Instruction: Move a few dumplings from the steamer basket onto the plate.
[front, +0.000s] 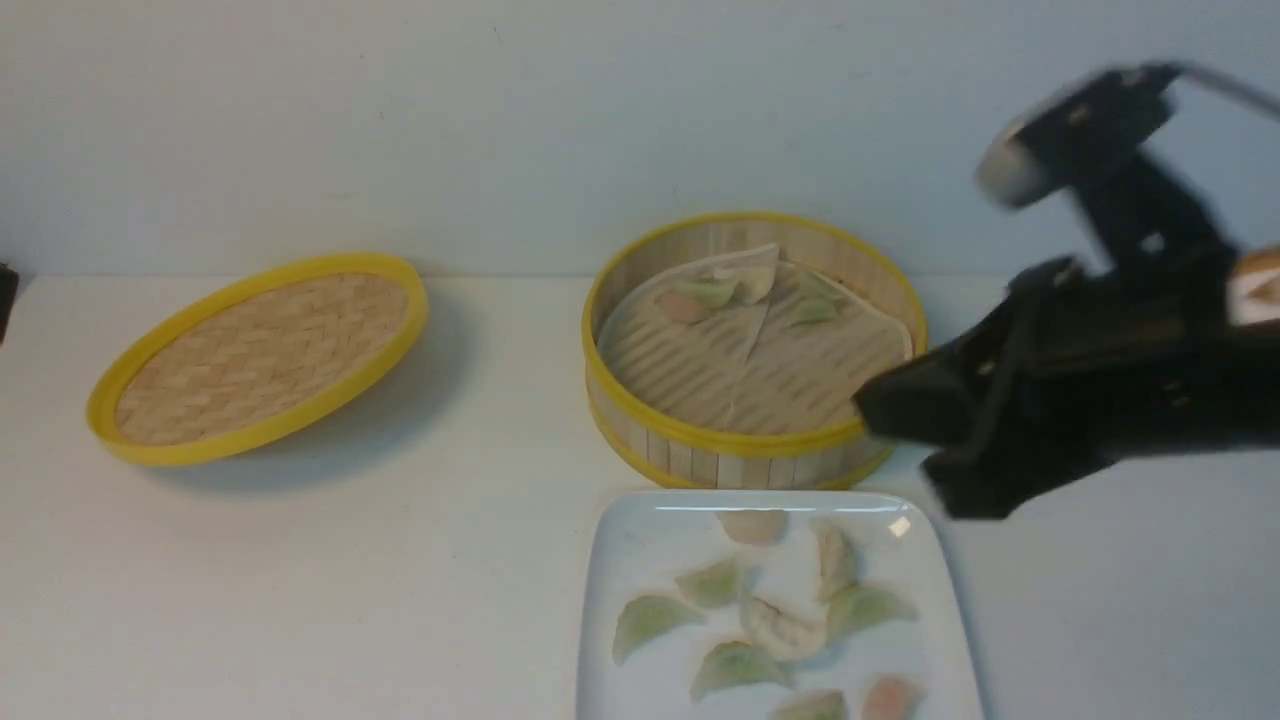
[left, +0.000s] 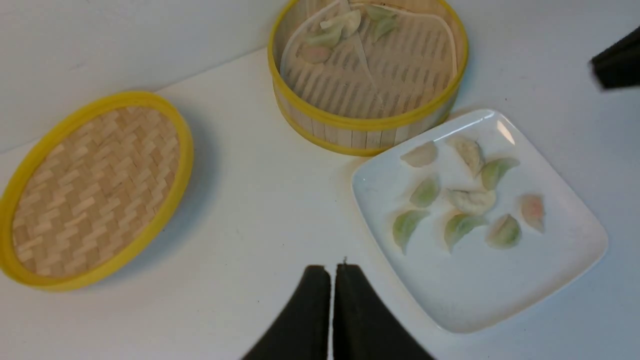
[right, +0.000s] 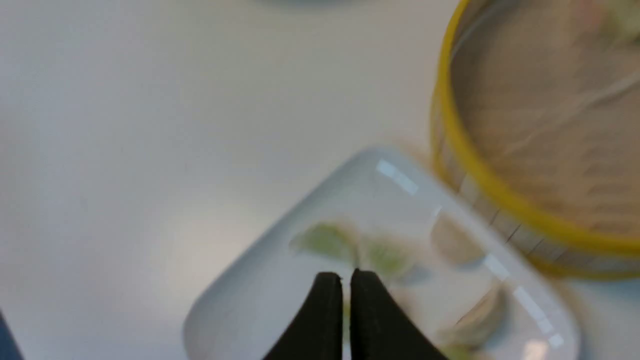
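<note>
The steamer basket (front: 700, 440) stands mid-table with several dumplings (front: 745, 290) on its white liner at the far side. The white plate (front: 640, 540) lies just in front of it and holds several dumplings (front: 780, 625). My right gripper (front: 885, 415) hovers, blurred, over the basket's right rim. In the right wrist view it (right: 346, 275) is shut and empty above the plate (right: 260, 300), next to the basket (right: 480, 175). My left gripper (left: 332, 270) is shut and empty over bare table, short of the plate (left: 500, 285) and basket (left: 370, 122).
The shallow woven lid (front: 260, 355) with a yellow rim leans on the table at the left. A pale wall stands right behind the basket. The plate runs past the front edge of the front view.
</note>
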